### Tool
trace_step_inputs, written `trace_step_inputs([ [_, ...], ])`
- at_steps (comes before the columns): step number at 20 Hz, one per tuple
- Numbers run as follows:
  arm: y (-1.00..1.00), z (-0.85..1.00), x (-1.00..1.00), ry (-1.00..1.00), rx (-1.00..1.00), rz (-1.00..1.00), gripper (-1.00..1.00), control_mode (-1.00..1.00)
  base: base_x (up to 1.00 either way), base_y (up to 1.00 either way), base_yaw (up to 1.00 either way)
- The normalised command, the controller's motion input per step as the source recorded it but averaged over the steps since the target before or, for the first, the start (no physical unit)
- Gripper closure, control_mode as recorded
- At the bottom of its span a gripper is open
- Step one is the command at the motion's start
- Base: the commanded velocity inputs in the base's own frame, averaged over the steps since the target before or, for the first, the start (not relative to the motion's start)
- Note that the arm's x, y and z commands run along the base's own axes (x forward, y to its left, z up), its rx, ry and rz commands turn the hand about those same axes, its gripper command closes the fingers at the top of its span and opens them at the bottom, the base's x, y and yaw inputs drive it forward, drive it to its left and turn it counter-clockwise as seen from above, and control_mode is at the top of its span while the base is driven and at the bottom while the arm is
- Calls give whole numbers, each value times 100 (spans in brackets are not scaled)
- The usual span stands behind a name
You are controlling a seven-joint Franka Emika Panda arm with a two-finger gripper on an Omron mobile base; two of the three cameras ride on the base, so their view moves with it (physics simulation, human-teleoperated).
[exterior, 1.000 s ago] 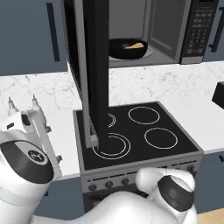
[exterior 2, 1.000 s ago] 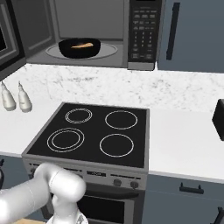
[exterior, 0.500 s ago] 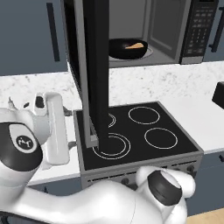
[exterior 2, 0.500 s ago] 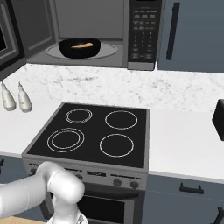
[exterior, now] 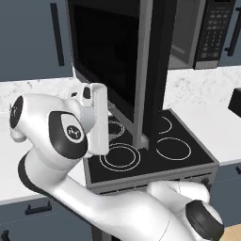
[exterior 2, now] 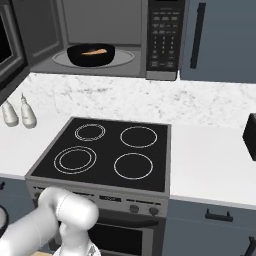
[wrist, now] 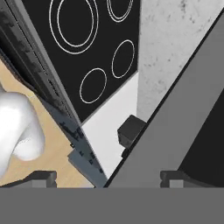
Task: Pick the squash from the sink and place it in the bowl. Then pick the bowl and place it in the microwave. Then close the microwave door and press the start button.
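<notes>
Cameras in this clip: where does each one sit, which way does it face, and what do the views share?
Left base view: behind the arm on its left, facing the stove and the swung-out microwave door; the white arm fills the lower frame.
Right base view: behind on the right, facing the open microwave holding the bowl with the squash; an arm link shows lower left.
Hand view: on the hand, rolled, looking down along the door's edge at the stove; the gripper shows at the bottom.
All three share the stove.

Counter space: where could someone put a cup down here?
The white counter between the stove and the dark box lies bare. Left of the stove, two bottles and the open microwave door overhead crowd things.
</notes>
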Motion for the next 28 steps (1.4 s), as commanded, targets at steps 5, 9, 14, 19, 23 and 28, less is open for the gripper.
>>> trace_step_inputs([
  [5,-100,20,81,-9,0,-4,-100,-100,0,0,0],
  [9,-100,32,100,-1,0,-1,-100,-100,0,0,0],
  [14,-100,34,100,0,0,0,-100,-100,0,0,0],
  [19,-99,34,100,0,0,0,-100,-100,0,0,0],
  [23,-89,30,100,0,0,0,-100,-100,0,0,0],
  [28,-60,8,100,0,0,2,-100,-100,0,0,0],
])
